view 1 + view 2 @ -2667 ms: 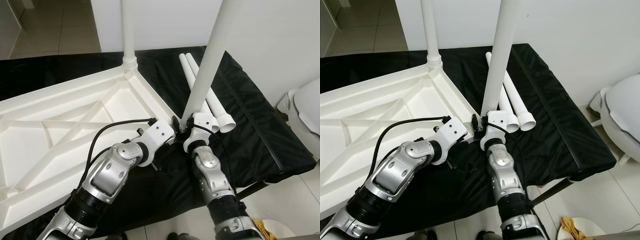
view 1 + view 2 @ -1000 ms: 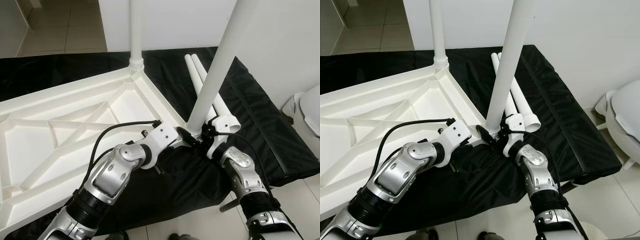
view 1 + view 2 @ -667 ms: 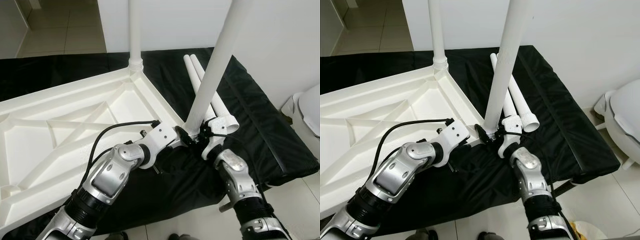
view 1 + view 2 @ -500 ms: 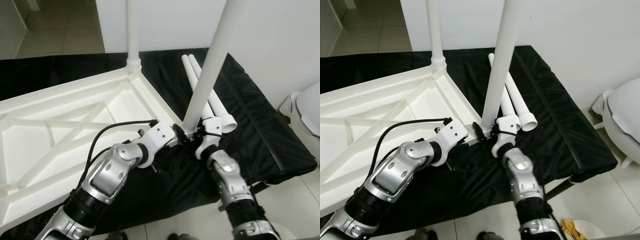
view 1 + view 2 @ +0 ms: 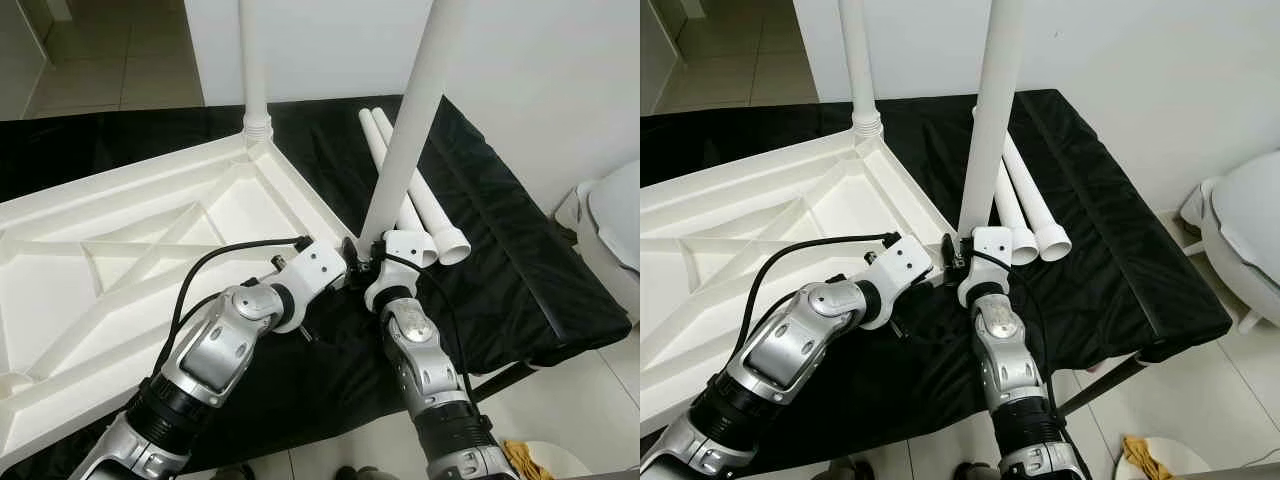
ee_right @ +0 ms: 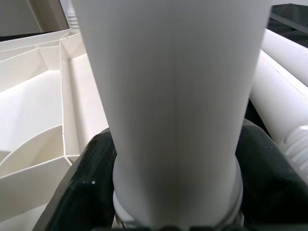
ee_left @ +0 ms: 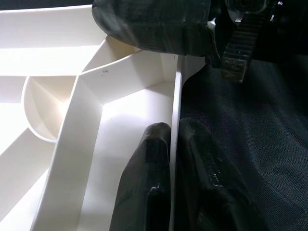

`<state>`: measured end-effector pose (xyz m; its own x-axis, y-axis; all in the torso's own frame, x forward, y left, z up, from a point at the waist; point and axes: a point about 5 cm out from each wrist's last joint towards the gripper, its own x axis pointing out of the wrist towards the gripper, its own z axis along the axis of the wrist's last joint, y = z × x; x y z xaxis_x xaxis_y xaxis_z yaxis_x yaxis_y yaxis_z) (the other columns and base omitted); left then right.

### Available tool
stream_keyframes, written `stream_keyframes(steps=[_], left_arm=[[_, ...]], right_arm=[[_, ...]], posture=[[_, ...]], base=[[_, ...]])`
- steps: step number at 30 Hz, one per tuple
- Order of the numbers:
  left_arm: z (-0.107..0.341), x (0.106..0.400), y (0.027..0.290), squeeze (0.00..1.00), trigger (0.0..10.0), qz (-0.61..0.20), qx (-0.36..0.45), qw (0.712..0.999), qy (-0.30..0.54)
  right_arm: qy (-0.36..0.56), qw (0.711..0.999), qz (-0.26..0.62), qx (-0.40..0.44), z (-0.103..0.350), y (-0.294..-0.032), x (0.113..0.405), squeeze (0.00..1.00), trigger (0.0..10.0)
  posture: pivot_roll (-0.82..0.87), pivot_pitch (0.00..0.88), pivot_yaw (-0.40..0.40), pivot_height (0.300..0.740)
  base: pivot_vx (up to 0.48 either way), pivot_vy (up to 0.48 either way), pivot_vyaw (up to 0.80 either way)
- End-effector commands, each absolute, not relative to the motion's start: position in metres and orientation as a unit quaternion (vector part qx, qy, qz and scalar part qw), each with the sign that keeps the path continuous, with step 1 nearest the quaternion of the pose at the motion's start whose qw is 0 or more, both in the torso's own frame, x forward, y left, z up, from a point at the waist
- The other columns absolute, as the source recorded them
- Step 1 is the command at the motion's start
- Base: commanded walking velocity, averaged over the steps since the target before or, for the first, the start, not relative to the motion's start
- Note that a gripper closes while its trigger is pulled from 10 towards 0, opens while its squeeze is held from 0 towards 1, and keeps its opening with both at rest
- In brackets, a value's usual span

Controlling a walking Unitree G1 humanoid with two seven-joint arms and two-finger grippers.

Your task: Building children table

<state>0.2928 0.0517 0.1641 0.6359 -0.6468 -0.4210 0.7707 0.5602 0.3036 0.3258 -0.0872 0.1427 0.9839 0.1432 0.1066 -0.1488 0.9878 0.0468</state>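
Between the right gripper's [image 6: 173,211] clenched fingers stands the table leg [image 5: 405,130]. Beside it, the left gripper [image 7: 173,159] pinches the tabletop [image 5: 140,250] rim. A tilted leg could jam in its socket.

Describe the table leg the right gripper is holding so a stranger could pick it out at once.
Start at the white upturned tabletop on the black cloth. At its near right corner, the leg stands tilted with the right gripper shut around its base. Unlike the far-corner leg, which stands free, and the two spare legs lying flat on the cloth, it is the only one gripped.
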Motion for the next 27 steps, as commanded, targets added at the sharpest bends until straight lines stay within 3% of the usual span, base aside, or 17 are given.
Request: stream_keyframes(steps=[1, 2, 5, 6, 14, 20, 21, 27], left_arm=[[0.165, 0.29, 0.048, 0.0, 10.0, -0.416, 0.233, 0.87, 0.126], [0.166, 0.29, 0.048, 0.0, 10.0, -0.415, 0.233, 0.87, 0.126], [0.166, 0.29, 0.048, 0.0, 10.0, -0.415, 0.234, 0.87, 0.126], [0.166, 0.291, 0.048, 0.0, 10.0, -0.414, 0.233, 0.871, 0.125], [0.167, 0.291, 0.048, 0.0, 10.0, -0.414, 0.232, 0.872, 0.124], [0.167, 0.291, 0.049, 0.0, 10.0, -0.416, 0.235, 0.87, 0.123], [0.167, 0.291, 0.049, 0.0, 10.0, -0.416, 0.234, 0.87, 0.123], [0.167, 0.292, 0.05, 0.0, 10.0, -0.416, 0.238, 0.869, 0.123]], right_arm=[[-0.01, 0.997, 0.06, 0.039, 0.127, -0.091, 0.323, 0.0, 1.9], [-0.005, 0.998, 0.059, 0.02, 0.125, -0.093, 0.323, 0.0, 10.0], [-0.006, 0.997, 0.071, 0.025, 0.123, -0.097, 0.323, 0.0, 10.0], [-0.009, 0.997, 0.08, 0.023, 0.123, -0.102, 0.324, 1.0, 10.0], [-0.014, 0.993, 0.119, -0.002, 0.128, -0.124, 0.331, 1.0, 10.0], [-0.016, 0.977, 0.211, -0.023, 0.134, -0.134, 0.336, 1.0, 10.0], [-0.018, 0.973, 0.226, -0.034, 0.134, -0.135, 0.336, 0.0, 10.0], [-0.023, 0.952, 0.3, -0.058, 0.13, -0.14, 0.333, 0.0, 10.0]], posture=[[-0.02, 0.117, -0.01, 0.74], [-0.02, 0.117, -0.011, 0.74], [-0.02, 0.116, -0.012, 0.74], [-0.02, 0.116, -0.014, 0.74], [-0.03, 0.114, -0.011, 0.74], [-0.02, 0.112, -0.007, 0.74], [-0.02, 0.11, -0.003, 0.74], [-0.02, 0.11, 0.003, 0.74]], base=[[0.0, 0.0, 0.0], [0.0, 0.0, 0.0], [0.0, 0.0, 0.0], [0.0, 0.0, 0.0], [0.0, 0.0, 0.0], [0.0, 0.0, 0.0], [0.0, 0.0, 0.0], [0.0, 0.0, 0.0]])
